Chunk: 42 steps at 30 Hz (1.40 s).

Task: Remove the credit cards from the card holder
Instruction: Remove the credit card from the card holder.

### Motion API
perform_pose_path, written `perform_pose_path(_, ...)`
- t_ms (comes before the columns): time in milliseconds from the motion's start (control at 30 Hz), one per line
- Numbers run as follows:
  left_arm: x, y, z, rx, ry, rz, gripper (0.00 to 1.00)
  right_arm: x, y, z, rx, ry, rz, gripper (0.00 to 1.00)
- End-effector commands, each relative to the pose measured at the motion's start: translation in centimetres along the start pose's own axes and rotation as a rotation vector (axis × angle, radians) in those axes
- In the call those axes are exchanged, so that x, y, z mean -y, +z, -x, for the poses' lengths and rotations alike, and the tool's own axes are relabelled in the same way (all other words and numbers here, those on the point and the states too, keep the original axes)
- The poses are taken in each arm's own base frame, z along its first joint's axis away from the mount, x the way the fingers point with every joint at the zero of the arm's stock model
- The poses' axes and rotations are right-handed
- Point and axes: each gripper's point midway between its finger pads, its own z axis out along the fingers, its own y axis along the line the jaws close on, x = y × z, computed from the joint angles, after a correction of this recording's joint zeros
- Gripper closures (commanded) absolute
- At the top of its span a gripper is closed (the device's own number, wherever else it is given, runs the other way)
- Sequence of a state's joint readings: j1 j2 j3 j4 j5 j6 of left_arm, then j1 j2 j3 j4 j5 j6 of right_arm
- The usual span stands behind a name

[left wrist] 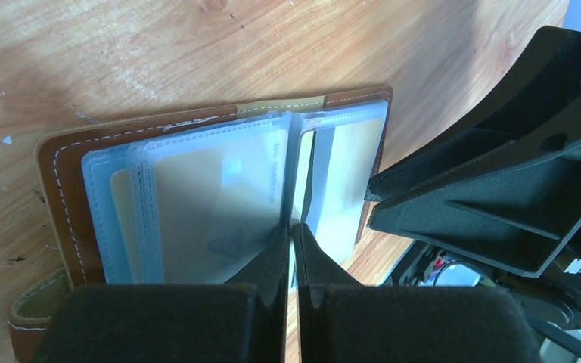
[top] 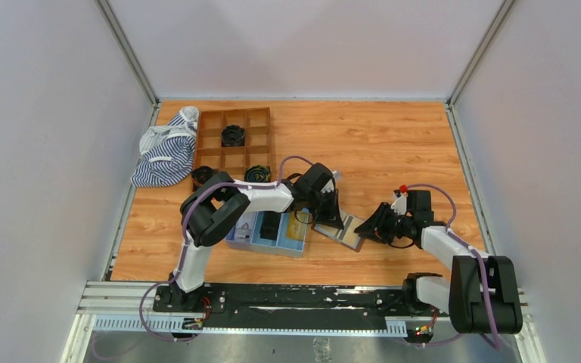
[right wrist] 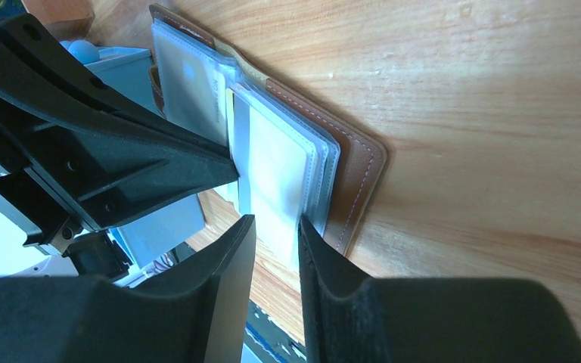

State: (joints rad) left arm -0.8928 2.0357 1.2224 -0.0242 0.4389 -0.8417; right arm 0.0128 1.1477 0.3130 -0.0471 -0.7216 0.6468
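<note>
Left gripper (left wrist: 293,229): nearly closed, tips touching a sleeve (left wrist: 219,178) at the fold.
Right gripper (right wrist: 274,225): narrow, sleeve between fingers; grip cannot be told.
Card holder (left wrist: 54,189): opened beneath both; cards (left wrist: 348,155) retained inside.

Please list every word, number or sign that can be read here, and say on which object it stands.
No word or number is readable.
Card in the card holder: a faint triangle sign, no readable text.
Sleeve edge: a line of tiny print, too blurred to read.
</note>
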Motion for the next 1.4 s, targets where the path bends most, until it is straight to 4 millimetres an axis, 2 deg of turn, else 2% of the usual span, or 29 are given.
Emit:
perform_pose_path(0,-0.2,0.7,-1.2,-0.041,-0.010,-0.016,1.00,1.8,0.2,-1.4,-0.031,-0.002,-0.084,0.69)
perform_pose_path(133,0.3,0.9,-0.8,-0.031,0.003,-0.037,1.00,2.1,-0.5,-0.7,0.008,-0.021,-0.139,0.68)
perform_pose_path(267,0.6,1.7,-0.8,-0.045,-0.001,-0.049,1.00,1.8,-2.0,1.0,0.081,-0.045,-0.188,0.65)
perform_pose_path(433,2.6,3.2,-0.2,-0.051,0.006,-0.085,1.00,2.1,-3.7,2.6,0.150,0.009,-0.206,0.63)
perform_pose_path(533,3.5,3.7,0.7,-0.039,0.008,-0.103,1.00,1.8,-3.9,2.8,0.151,0.020,-0.193,0.63)
perform_pose_path(667,4.1,3.2,2.3,-0.005,0.010,-0.116,1.00,1.9,-3.8,2.5,0.143,0.039,-0.190,0.63)
perform_pose_path(1033,1.8,2.1,2.7,-0.001,-0.003,-0.091,1.00,2.0,-3.5,2.2,0.144,0.056,-0.171,0.64)
perform_pose_path(1367,1.5,1.7,2.9,-0.001,-0.003,-0.096,1.00,1.1,-2.5,2.7,0.138,0.078,-0.095,0.64)
